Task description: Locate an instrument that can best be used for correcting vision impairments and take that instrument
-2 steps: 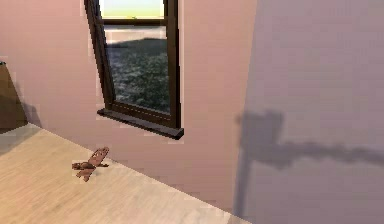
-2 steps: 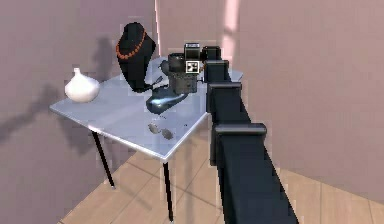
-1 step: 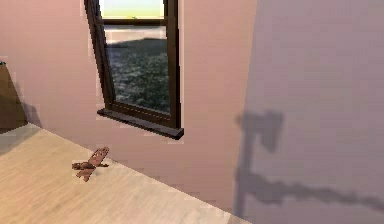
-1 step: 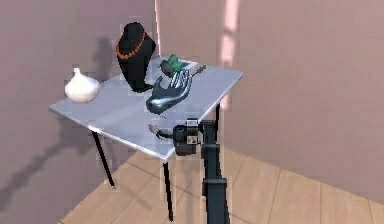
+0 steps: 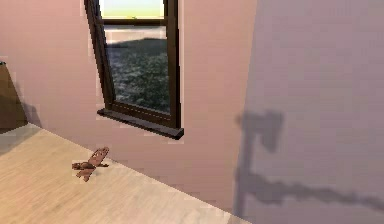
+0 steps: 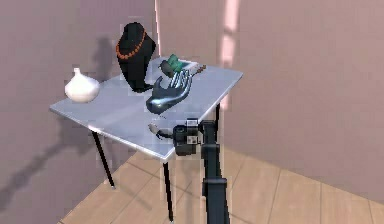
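Arm side view: the arm point(image 6: 214, 185) is rising from the bottom edge as a dark square bar toward a grey table point(image 6: 110, 118) on dark legs. The gripper point(image 6: 160, 130) is sitting at the table's near edge, left of the two white marker squares point(image 6: 186, 138). A small dark shape point(image 6: 154, 126) is lying on the tabletop at the fingers. Whether it is the vision-correcting instrument cannot be told, nor whether the gripper is holding anything.

On the table, a white vase point(image 6: 80, 88) is standing toward the view's left. A black bust point(image 6: 135, 55) wearing an orange necklace point(image 6: 130, 45) is standing near it. A grey hand-shaped sculpture point(image 6: 168, 92) is resting beside the bust, with a green object point(image 6: 176, 65) behind it.

Forward view: a dark-framed window point(image 5: 138, 60) is sitting in a pink wall point(image 5: 215, 90). A small brown object point(image 5: 91, 163) is lying on the wooden floor point(image 5: 50, 195).
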Tool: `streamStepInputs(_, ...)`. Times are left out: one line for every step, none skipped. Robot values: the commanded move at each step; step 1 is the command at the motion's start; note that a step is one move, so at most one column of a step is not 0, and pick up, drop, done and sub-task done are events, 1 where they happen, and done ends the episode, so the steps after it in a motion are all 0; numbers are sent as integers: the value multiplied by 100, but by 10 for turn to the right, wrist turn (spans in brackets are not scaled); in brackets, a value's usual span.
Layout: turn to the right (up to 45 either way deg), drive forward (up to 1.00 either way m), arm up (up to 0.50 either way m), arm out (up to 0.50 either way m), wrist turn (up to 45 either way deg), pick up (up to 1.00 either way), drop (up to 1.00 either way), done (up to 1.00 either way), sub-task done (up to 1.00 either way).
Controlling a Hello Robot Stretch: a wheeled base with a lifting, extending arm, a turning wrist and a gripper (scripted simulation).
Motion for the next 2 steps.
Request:
streamStepInputs(0, 0, 10, 0, 0, 0, 0, 0, 0)
streamStepInputs(0, 0, 0, 0, 0, 0, 0, 100, 0)
